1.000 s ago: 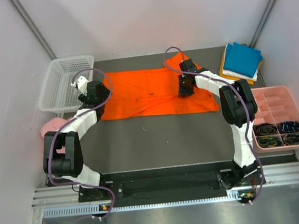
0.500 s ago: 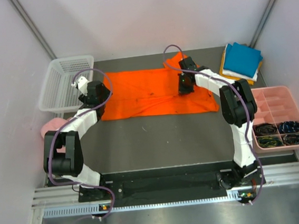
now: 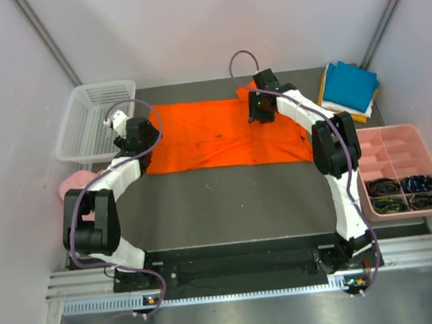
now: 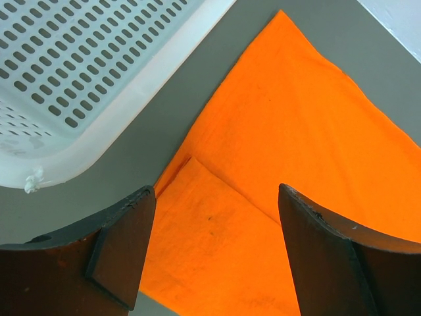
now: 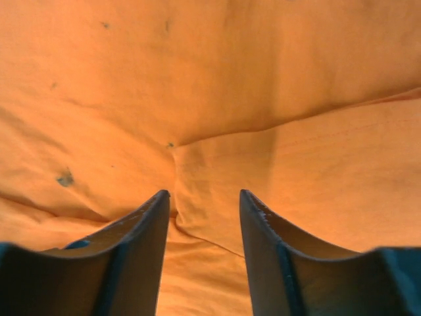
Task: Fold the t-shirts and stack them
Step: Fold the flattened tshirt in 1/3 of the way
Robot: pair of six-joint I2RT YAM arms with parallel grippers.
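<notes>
The bright orange t-shirt (image 3: 213, 135) lies spread flat across the back of the table. My left gripper (image 3: 133, 139) hovers open over its left edge, above a folded-in flap (image 4: 217, 230), holding nothing. My right gripper (image 3: 259, 112) is open low over the shirt's upper right part, its jaws either side of a raised fold (image 5: 204, 178). A stack of folded shirts (image 3: 349, 88), teal blue on top with white and amber yellow edges below, sits at the back right.
A white perforated basket (image 3: 93, 120) stands at the back left, its rim close to the left gripper in the wrist view (image 4: 99, 125). A pale pink cap (image 3: 71, 183) lies left of the left arm. A pink divided tray (image 3: 400, 167) with dark items sits at the right.
My right gripper has moved back and slightly left over the orange shirt, toward its far edge. The left arm has not moved.
</notes>
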